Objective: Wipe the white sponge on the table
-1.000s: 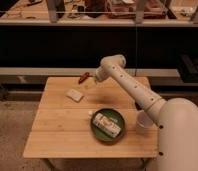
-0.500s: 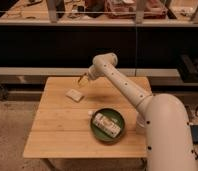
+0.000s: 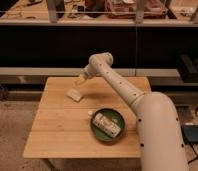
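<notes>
The white sponge [image 3: 75,94] is a small flat off-white block lying on the far left part of the light wooden table [image 3: 57,135]. My gripper [image 3: 80,79] hangs at the end of the white arm [image 3: 119,85], just above and a little right of the sponge, over the table's far edge. It looks close to the sponge, but it does not touch it.
A green plate [image 3: 99,134] sits right of centre on the table with a longer white printed packet [image 3: 106,124] on it. A small white bit [image 3: 90,113] lies by the plate's left rim. A dark shelf unit [image 3: 52,45] stands behind the table.
The gripper has moved left and down along the table's far edge, from right of the sponge to just above it. The sponge and the plate have not moved.
</notes>
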`<state>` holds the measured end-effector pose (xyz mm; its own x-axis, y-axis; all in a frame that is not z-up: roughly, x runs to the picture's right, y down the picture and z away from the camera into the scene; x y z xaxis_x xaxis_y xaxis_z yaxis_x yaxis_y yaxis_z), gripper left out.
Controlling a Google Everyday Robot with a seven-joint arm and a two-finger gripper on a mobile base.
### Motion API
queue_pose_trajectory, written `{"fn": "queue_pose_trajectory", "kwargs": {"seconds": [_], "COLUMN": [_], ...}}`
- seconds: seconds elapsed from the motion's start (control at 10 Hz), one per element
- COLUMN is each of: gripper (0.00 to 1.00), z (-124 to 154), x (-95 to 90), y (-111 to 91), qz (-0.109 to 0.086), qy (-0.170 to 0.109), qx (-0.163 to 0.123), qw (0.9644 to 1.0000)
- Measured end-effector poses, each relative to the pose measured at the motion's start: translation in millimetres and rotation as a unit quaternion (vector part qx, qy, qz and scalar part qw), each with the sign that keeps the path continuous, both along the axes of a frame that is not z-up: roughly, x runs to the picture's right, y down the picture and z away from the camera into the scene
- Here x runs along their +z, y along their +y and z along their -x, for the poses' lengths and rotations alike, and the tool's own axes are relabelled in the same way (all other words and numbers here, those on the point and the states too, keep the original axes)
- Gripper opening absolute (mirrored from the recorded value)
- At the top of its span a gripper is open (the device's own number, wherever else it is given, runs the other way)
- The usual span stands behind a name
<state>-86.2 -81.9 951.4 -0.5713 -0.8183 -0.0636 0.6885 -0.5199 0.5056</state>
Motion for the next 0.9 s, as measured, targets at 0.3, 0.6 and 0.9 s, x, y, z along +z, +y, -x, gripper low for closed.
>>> {"fn": "queue_pose_trajectory", "kwargs": {"seconds": [0.3,0.6,0.9], "gripper": [0.8,0.8,0.8], "z": [32,54,67], "x": [-5.7,-7.8,-7.2], "y": [9,17,46], "qz": [0.004,0.004,0.025], "qy": [-0.022,-0.031,-0.016], "qx": [-0.019,-0.035,-0.065], "qw": [0.9996,0.9989,0.9974]}}
